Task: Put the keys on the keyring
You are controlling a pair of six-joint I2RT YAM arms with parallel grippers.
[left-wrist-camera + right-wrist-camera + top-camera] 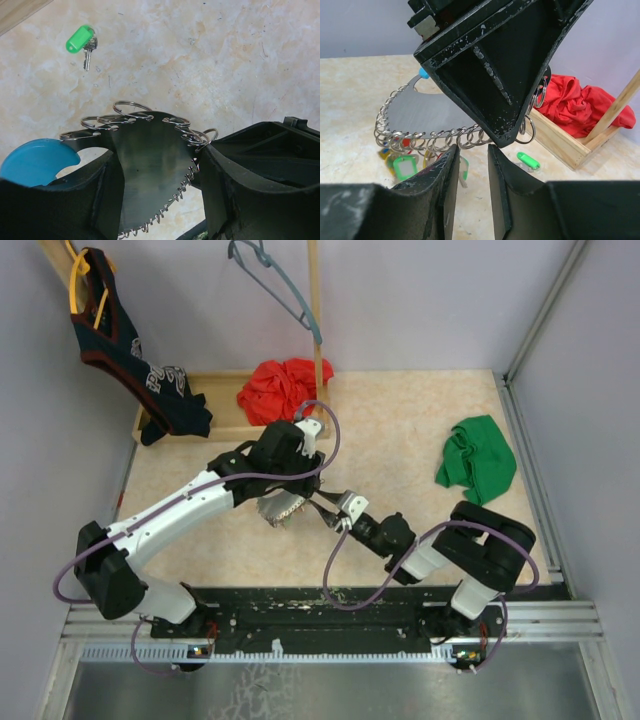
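Silver-grey keyring (150,165) with 1 light-blue section (35,162), above a beige marbled tabletop (225,60). A silver key (87,57) bears a bright green tag (79,39). Elsewhere: a red cloth (285,388), a green cloth (478,458), a navy garment (125,350) trimmed dark red, and purple cables (327,575) on the white-and-black arms (180,510).

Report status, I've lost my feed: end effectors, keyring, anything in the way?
Left end effector clamped on keyring. Right end effector at its ringed edge, jaws narrowly apart. Green-tagged key loose on table. Nothing blocking seen.
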